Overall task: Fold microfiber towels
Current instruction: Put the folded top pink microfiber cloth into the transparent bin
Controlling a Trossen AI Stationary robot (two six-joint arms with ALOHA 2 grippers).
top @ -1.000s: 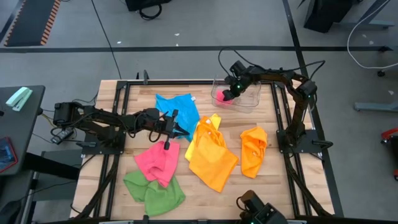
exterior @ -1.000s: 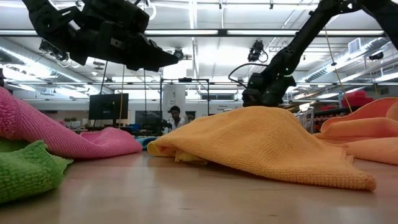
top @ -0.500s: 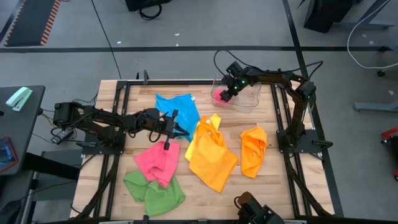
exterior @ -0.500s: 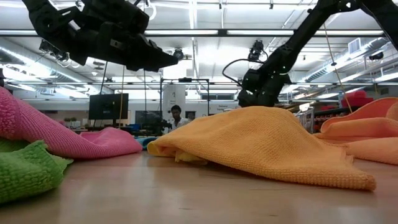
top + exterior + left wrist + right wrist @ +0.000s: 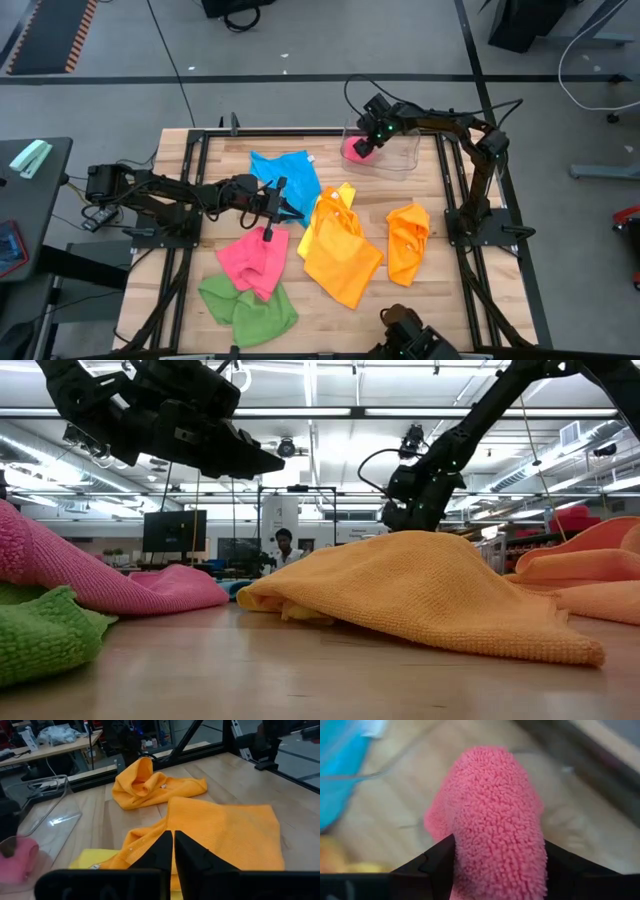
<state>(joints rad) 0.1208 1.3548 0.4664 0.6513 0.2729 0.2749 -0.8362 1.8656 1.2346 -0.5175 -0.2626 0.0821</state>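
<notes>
Green towel (image 5: 248,308): crumpled at the near left of the table (image 5: 420,305).
Pink towel (image 5: 254,260): just behind the green one, touching it.
Large orange towel (image 5: 343,255): mid-table, over a yellow towel (image 5: 312,235).
Small orange towel (image 5: 408,240): bunched, to the right.
Left gripper (image 5: 280,201): fingers pressed together on nothing, hanging over the near edge of the blue towel (image 5: 288,173).
Right gripper (image 5: 366,143): opening to let go of a pink cloth (image 5: 495,815), above the clear bin (image 5: 402,158) at the far right.
</notes>
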